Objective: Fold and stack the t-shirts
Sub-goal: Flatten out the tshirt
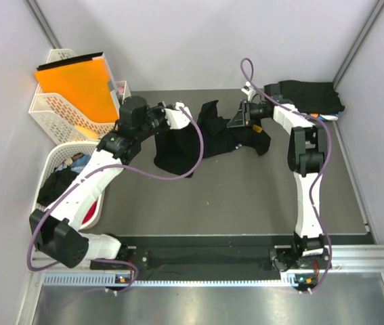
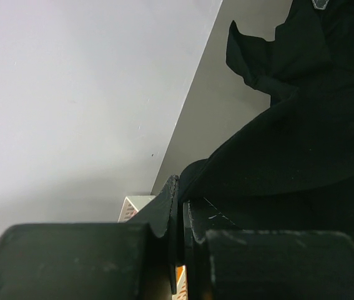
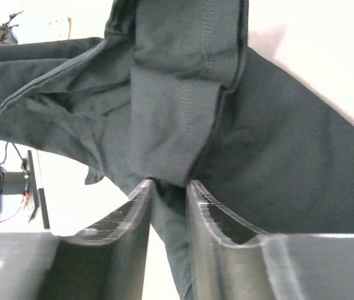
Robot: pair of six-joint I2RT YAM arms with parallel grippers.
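Note:
A black t-shirt [image 1: 198, 139] hangs from my left gripper above the far middle of the table. My left gripper [image 1: 178, 112] is shut on its left edge; the left wrist view shows the cloth [image 2: 289, 144] pinched at the fingertips [image 2: 172, 194]. My right gripper [image 1: 240, 116] is opening at its right part; the right wrist view shows a hemmed fold [image 3: 177, 112] at the fingertips [image 3: 201, 200]. A stack of folded black shirts [image 1: 307, 98] lies at the far right corner.
A white lattice basket [image 1: 59, 176] holding dark, red and blue clothes stands at the left. Behind it another white basket [image 1: 53, 112] holds the orange flat folder [image 1: 80, 84]. Purple cables loop along both arms. Grey walls close the back and sides.

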